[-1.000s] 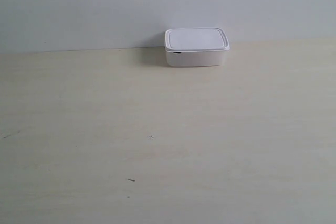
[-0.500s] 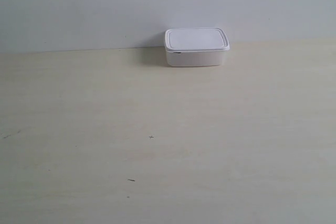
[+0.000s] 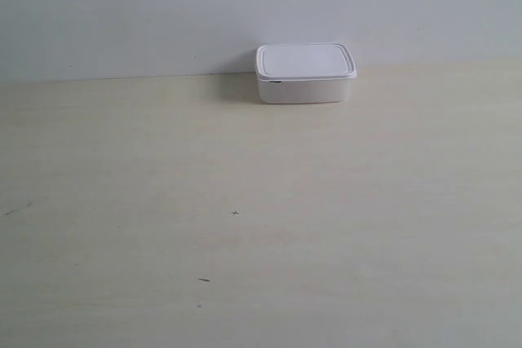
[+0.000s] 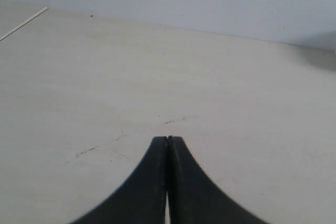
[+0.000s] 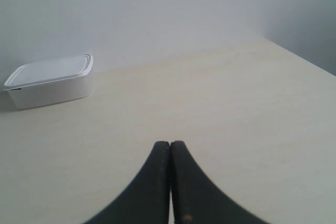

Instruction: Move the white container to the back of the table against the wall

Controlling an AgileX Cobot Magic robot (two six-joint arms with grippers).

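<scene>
The white container [image 3: 306, 73] stands lid-on at the back of the table [image 3: 261, 226], right against the wall [image 3: 163, 6]. The right wrist view shows the white container [image 5: 50, 80] far from my right gripper [image 5: 170, 143], whose black fingers are pressed together with nothing between them. My left gripper [image 4: 167, 138] is also shut and empty, hovering over bare tabletop; the container is out of that view. Neither arm appears in the exterior view.
A few small dark specks [image 3: 235, 213] mark the tabletop in the exterior view. The table's side edge [image 4: 23, 22] shows in the left wrist view. A wall corner [image 5: 262, 19] and another table edge appear in the right wrist view.
</scene>
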